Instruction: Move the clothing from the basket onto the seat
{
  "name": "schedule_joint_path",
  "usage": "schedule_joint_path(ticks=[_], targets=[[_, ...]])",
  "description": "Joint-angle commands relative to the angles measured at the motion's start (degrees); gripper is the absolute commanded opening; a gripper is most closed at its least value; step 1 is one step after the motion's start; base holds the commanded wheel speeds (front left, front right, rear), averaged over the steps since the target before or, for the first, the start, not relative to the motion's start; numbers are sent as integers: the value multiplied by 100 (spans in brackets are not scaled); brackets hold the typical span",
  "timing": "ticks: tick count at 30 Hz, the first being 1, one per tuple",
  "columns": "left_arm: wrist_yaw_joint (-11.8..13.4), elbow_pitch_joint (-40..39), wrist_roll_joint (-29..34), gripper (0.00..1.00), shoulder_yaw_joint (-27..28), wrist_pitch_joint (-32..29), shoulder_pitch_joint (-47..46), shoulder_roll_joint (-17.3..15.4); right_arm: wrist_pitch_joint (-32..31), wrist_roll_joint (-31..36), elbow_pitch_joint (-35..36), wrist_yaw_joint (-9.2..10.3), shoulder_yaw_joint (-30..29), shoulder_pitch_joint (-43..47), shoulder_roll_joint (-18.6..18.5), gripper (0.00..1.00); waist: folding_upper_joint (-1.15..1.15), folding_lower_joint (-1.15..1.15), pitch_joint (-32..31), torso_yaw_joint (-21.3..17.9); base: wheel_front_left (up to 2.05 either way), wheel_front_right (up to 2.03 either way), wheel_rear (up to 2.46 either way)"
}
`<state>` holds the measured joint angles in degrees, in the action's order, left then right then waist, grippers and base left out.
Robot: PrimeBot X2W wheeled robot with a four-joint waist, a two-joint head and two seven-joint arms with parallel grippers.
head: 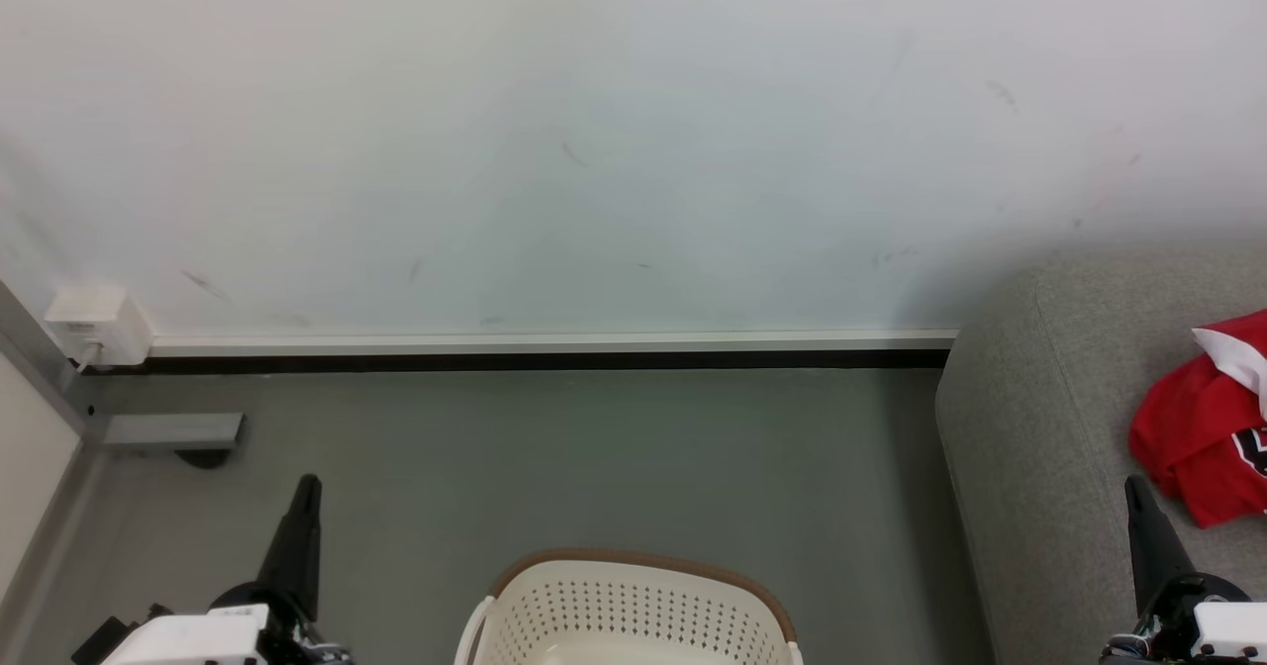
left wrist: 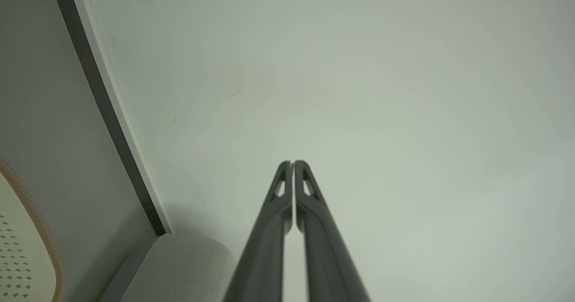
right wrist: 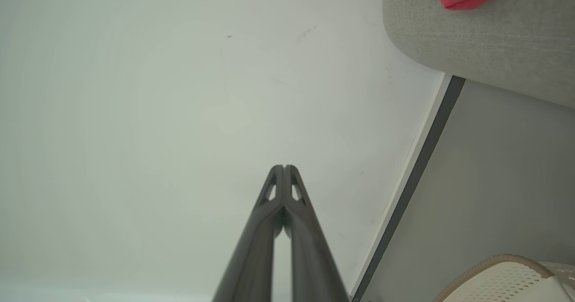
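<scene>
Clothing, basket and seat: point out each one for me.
clothing [head: 1188,437], head view, on its red crumpled body.
basket [head: 633,606], head view, on its perforated far wall.
seat [head: 1039,467], head view, on bare grey upholstery beside the clothing.

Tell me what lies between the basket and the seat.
Only bare grey floor lies between the basket and the seat, as the head view shows.
</scene>
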<state>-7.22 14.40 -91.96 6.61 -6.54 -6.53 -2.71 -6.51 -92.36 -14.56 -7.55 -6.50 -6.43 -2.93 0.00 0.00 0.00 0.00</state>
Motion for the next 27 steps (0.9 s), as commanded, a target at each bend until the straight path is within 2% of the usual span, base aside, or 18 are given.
schedule_joint_path(ticks=[1,27], targets=[[-40,-15,-66,0,9,-34,-35,-31,-15,-15,28,12,-24,-49,2,0,0,0,0,0,0,0,0],[-39,-14,-66,0,9,-34,-35,-31,-17,-12,28,12,-26,-49,3,0,0,0,0,0,0,0,0]])
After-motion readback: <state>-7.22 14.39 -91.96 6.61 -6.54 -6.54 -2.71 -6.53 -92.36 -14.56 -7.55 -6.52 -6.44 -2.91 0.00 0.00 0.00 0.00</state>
